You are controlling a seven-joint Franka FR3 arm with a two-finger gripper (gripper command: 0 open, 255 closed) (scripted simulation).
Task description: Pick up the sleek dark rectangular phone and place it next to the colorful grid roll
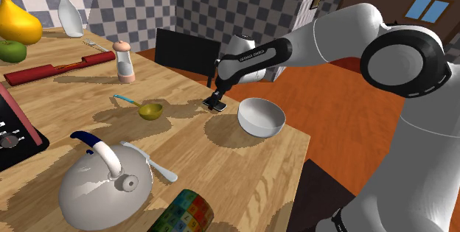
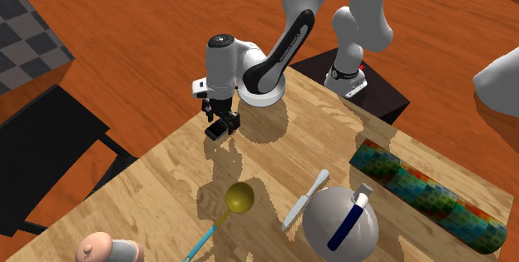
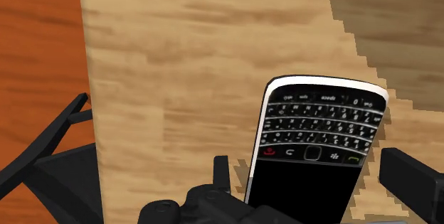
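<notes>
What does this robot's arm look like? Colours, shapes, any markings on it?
The arm is made of rounded, glossy white shells linked by dark joints; one dark ring carries white dashes. A black section near the wrist bears white lettering I cannot read. The gripper is all black.

Just beside end effector (image 1: 216,104), white bowl (image 1: 261,116); kettle (image 1: 96,190) near roll (image 1: 184,212)

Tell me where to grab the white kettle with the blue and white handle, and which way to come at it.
Take the kettle by its arched handle, near the middle of the span, coming straight down from above and closing across the handle's narrow width. The body is a broad, smooth dome, probably too wide to clasp, while the handle is thin and stands clear above it.
</notes>
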